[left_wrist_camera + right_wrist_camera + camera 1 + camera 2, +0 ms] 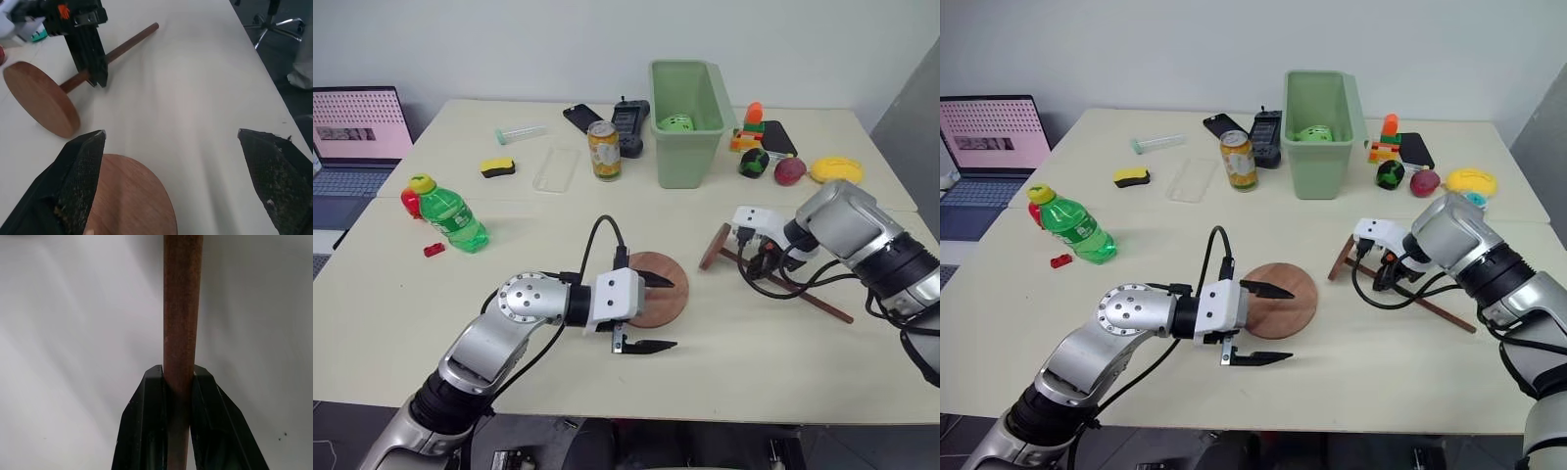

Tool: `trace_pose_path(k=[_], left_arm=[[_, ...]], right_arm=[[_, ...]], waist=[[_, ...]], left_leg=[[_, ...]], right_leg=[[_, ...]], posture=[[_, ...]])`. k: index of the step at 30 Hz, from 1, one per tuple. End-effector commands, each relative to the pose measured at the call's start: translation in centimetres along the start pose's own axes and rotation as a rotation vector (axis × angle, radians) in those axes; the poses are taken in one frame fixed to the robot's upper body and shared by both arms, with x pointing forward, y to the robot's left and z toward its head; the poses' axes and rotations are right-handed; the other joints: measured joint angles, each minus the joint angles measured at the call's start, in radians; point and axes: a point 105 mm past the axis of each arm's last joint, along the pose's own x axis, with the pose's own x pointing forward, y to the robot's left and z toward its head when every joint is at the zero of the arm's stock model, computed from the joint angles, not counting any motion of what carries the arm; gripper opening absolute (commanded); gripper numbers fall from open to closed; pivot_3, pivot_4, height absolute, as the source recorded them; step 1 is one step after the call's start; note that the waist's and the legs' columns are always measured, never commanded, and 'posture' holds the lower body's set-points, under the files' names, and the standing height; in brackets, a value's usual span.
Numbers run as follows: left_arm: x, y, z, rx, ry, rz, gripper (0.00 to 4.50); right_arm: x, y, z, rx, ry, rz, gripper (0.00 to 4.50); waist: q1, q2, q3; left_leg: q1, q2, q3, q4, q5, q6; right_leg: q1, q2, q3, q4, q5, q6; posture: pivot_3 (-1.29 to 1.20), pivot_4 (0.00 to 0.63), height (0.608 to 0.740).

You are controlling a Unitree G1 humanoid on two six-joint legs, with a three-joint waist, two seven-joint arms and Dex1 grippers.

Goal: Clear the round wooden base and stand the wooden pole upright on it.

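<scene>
I'm looking into an office or lab room: plain white wall, pale surface (391,294) strewn with test oddments, an open laptop (357,137), and an office chair's base (274,22).

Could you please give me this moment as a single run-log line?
right gripper: shut on pole | pole: lying on table | left gripper: open, beside base | base: clear

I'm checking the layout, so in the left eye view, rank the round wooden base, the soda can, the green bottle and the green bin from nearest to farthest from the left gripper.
From the left gripper:
1. Round wooden base, right beside its fingers.
2. Soda can, straight behind.
3. Green bin, behind, toward the right.
4. Green bottle, to the robot's left.
</scene>
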Motion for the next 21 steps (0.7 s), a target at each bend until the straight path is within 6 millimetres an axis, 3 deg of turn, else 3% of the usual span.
trace_pose_path(k=[1, 4, 7, 10, 13, 17, 21], left_arm=[[-1.9, 1.1, 0.2, -0.002, 0.002, 0.072, 4.50], [-3.8, 1.9, -0.8, -0.029, 0.050, 0.132, 4.50], [-6.2, 2.8, -1.7, -0.066, 0.097, 0.210, 4.50], [-7.8, 2.9, -2.5, -0.093, 0.138, 0.232, 4.50], [-8.6, 3.0, -3.1, -0.099, 0.179, 0.222, 4.50], [-9.1, 3.2, -3.6, -0.106, 0.195, 0.216, 4.50], [-9.5, 3.4, -4.0, -0.101, 0.225, 0.200, 4.50]], right_arm=[[-5.3, -0.1, 3.7, -0.034, -0.231, -0.095, 0.25], [-8.9, 2.1, 6.5, -0.049, -0.456, -0.071, 0.25], [-12.7, 5.9, 9.5, -0.190, -0.811, -0.045, 0.25], [-14.0, 8.8, 10.6, -0.280, -1.091, -0.024, 0.25], [-13.4, 10.0, 11.3, -0.271, -1.276, -0.059, 0.25], [-11.7, 10.5, 11.6, -0.239, -1.362, -0.084, 0.25], [-8.5, 11.8, 11.9, -0.210, -1.410, -0.053, 0.25]], waist=[[0.000, 0.000, 0.000], [0.000, 0.000, 0.000], [-0.002, 0.000, 0.000], [-0.003, 0.000, 0.000], [-0.001, -0.002, -0.001], [0.002, -0.001, -0.001], [-0.005, 0.000, 0.000]], left_leg=[[0.000, 0.000, 0.000, 0.000, 0.000, 0.000], [-0.002, 0.001, 0.000, 0.000, 0.000, 0.000], [-0.005, 0.002, 0.000, 0.000, 0.000, 0.000], [-0.007, 0.003, 0.000, 0.000, 0.000, 0.000], [-0.008, 0.002, 0.001, 0.001, 0.000, 0.000], [-0.008, -0.002, 0.002, 0.002, 0.001, -0.001], [-0.008, 0.000, 0.002, 0.002, 0.001, -0.001]], right_leg=[[0.000, 0.000, 0.000, 0.000, 0.000, 0.000], [-0.004, 0.000, 0.000, 0.002, 0.000, 0.000], [-0.007, 0.000, -0.001, 0.005, 0.000, 0.000], [-0.012, 0.001, 0.000, 0.008, 0.000, 0.000], [-0.013, 0.001, 0.000, 0.009, 0.000, 0.000], [-0.014, 0.000, 0.001, 0.012, 0.000, 0.000], [-0.014, 0.001, 0.001, 0.012, 0.000, 0.000]], posture=[[0.00, 0.150, 0.740], [0.00, 0.150, 0.740], [0.00, 0.150, 0.740], [0.00, 0.150, 0.740], [0.00, 0.150, 0.740], [0.00, 0.150, 0.740], [0.00, 0.150, 0.740]])
